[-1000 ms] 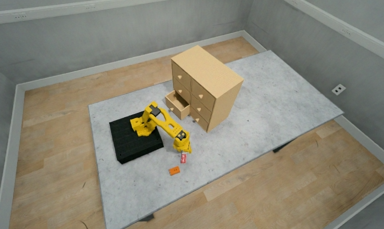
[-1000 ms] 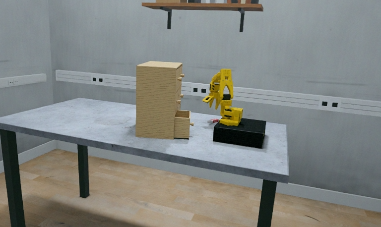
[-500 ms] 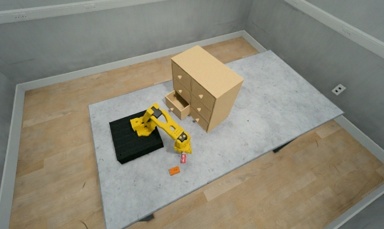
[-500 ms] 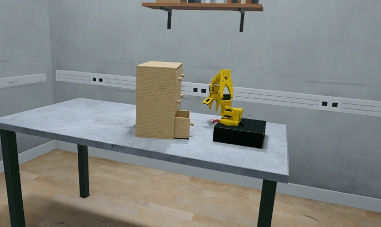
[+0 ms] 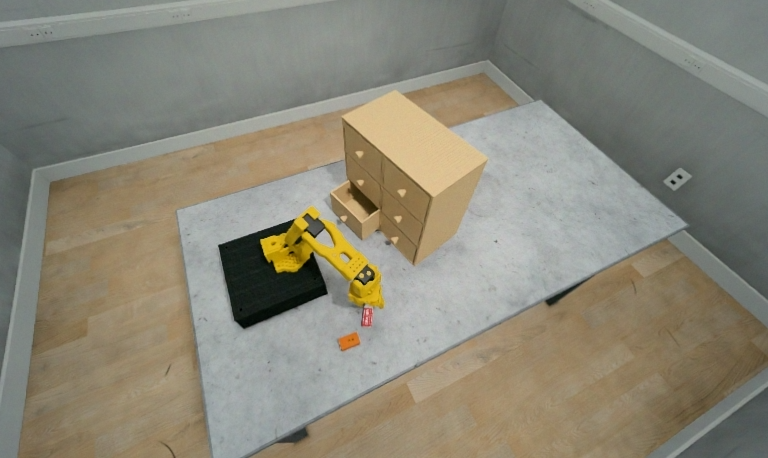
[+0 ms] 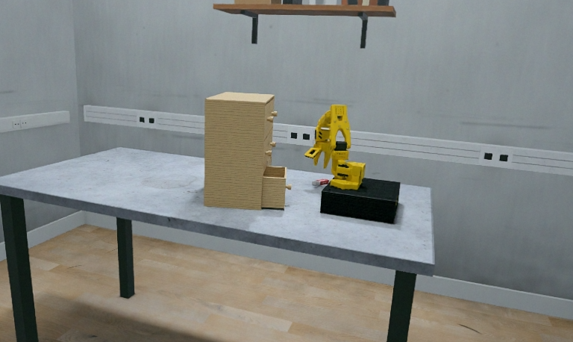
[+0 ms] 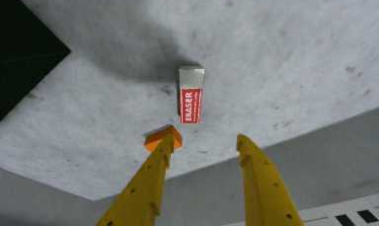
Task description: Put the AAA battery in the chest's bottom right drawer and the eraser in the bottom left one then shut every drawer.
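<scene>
The eraser, with a red sleeve and a white end, lies on the table. My gripper is open and empty, pointing down above the table near the eraser, touching nothing. In the wrist view the eraser lies ahead of the fingertips. The bottom left drawer of the wooden chest is pulled out; no object shows in the visible part. The bottom right drawer is shut. The AAA battery is not visible in any view.
A small orange block lies on the table close to the eraser, partly behind a finger in the wrist view. The arm's black base block stands beside them. The other four drawers are shut.
</scene>
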`<state>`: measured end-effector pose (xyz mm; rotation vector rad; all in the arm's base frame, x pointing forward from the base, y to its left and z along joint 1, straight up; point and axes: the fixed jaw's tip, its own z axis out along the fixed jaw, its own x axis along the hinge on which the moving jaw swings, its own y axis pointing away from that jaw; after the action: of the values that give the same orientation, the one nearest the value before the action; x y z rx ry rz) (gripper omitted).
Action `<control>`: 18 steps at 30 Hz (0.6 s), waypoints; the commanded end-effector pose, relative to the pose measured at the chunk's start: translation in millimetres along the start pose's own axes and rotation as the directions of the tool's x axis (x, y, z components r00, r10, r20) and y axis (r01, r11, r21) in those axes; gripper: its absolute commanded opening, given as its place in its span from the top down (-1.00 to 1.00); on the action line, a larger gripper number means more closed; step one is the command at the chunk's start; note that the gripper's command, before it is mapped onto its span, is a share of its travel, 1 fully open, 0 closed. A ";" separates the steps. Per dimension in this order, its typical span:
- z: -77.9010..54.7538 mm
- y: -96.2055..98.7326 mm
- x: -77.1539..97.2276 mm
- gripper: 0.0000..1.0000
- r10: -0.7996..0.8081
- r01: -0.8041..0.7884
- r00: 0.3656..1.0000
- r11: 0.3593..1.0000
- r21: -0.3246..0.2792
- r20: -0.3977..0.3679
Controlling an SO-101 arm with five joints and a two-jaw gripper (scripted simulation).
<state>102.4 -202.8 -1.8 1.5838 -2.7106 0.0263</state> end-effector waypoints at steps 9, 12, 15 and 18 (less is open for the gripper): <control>14.7 2.5 -0.3 0.45 -0.001 0.001 1.000 1.000 -0.013 0.010; 15.0 2.8 -0.4 0.45 -0.001 0.001 1.000 1.000 -0.013 0.010; 15.9 3.7 -0.7 0.45 -0.001 0.001 1.000 1.000 -0.013 0.010; 16.9 4.6 -1.0 0.45 -0.001 0.001 1.000 1.000 -0.013 0.010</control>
<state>102.8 -203.7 -12.7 1.5845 -2.7097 0.0391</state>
